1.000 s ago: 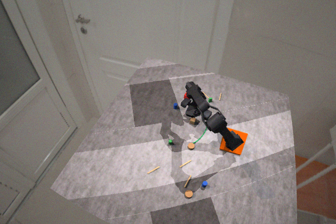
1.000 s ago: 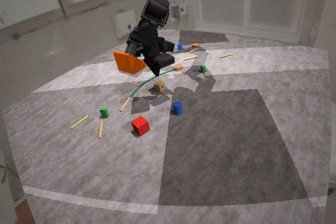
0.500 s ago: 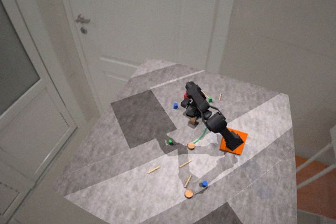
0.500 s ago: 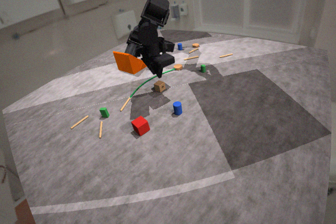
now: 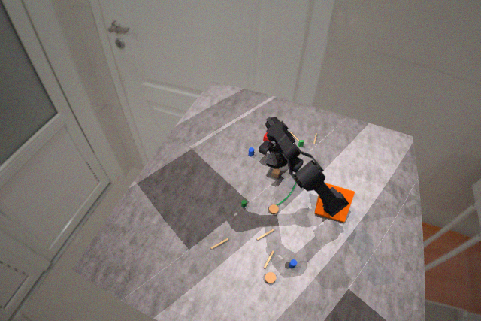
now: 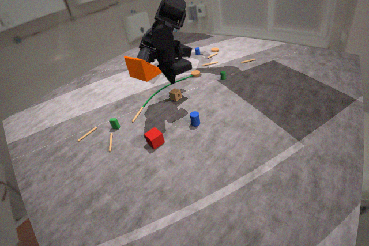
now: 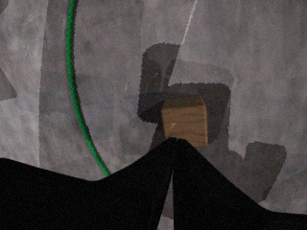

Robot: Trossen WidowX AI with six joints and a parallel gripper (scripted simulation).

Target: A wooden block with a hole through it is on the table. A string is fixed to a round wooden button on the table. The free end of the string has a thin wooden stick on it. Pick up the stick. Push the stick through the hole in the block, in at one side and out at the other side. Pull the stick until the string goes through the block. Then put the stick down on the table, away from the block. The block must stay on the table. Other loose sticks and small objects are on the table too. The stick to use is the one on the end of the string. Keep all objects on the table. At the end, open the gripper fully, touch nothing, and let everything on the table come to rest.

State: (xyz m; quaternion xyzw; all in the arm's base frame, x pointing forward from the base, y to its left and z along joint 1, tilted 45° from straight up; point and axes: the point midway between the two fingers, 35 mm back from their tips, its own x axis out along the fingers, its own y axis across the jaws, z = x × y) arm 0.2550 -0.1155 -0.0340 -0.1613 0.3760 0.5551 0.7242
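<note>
The wooden block [image 5: 276,173] [image 6: 174,95] [image 7: 186,125] sits on the table, with a round hole showing in one side face in the exterior view. The green string [image 5: 289,193] [image 6: 158,90] [image 7: 72,72] curves past the block from the round button [image 5: 273,209] [image 6: 195,73]. The stick [image 6: 137,114] on the string's free end lies on the table between the block and a green block. The arm hides it in the top view. My gripper [image 6: 172,81] [image 7: 176,146] is shut and empty, above the table close to the block.
A red cube [image 6: 154,138], a blue cylinder [image 5: 251,152] [image 6: 195,118] and a small green block [image 5: 301,143] [image 6: 114,123] stand around the stick and block. Two loose sticks [image 6: 87,134] [image 6: 110,142] lie beyond the green block. Other sticks, cylinders and a second button [image 5: 270,277] [image 6: 214,49] lie farther off.
</note>
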